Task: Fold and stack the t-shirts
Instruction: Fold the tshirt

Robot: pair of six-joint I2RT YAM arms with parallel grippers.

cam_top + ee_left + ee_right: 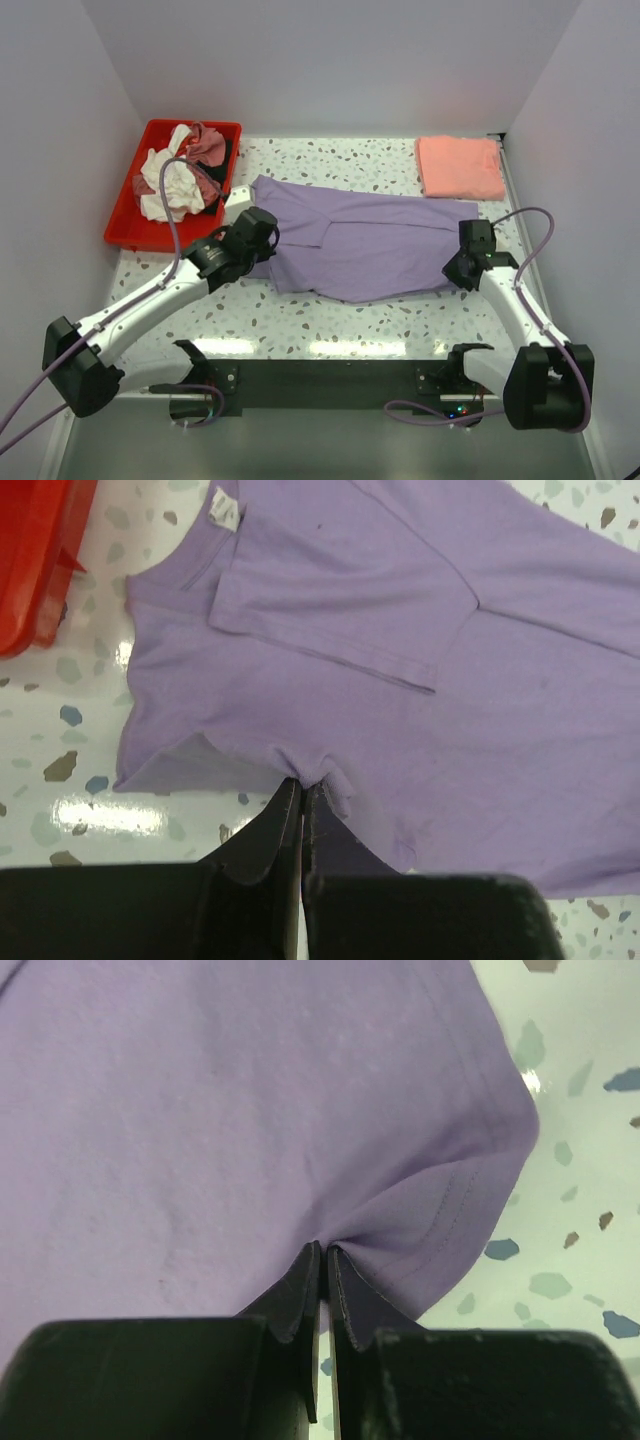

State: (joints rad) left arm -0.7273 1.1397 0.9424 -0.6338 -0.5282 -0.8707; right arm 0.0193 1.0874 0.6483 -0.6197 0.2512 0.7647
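Lavender shirt point(370, 245) partly folded mid-table, left gripper point(302, 784) clamped on its near-left edge, right gripper point(322, 1249) clamped on its right hem, pink shirt point(460, 167) folded far right, more shirts point(180, 180) heaped in red tray point(122, 226)

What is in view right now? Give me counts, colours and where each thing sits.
lavender t-shirt: one, lavender-purple, partly folded across the middle of the table.
folded t-shirt: one, salmon-pink, far right corner of the table.
heaped t-shirts: count unclear, white, dusty-rose and dark, bundled in the tray.
tray: one, red, far left corner of the table.
table: one, white with coloured speckles, under everything.
left gripper: one, black, shut on the lavender t-shirt's near edge at its left end.
right gripper: one, black, shut on the lavender t-shirt's near right corner.
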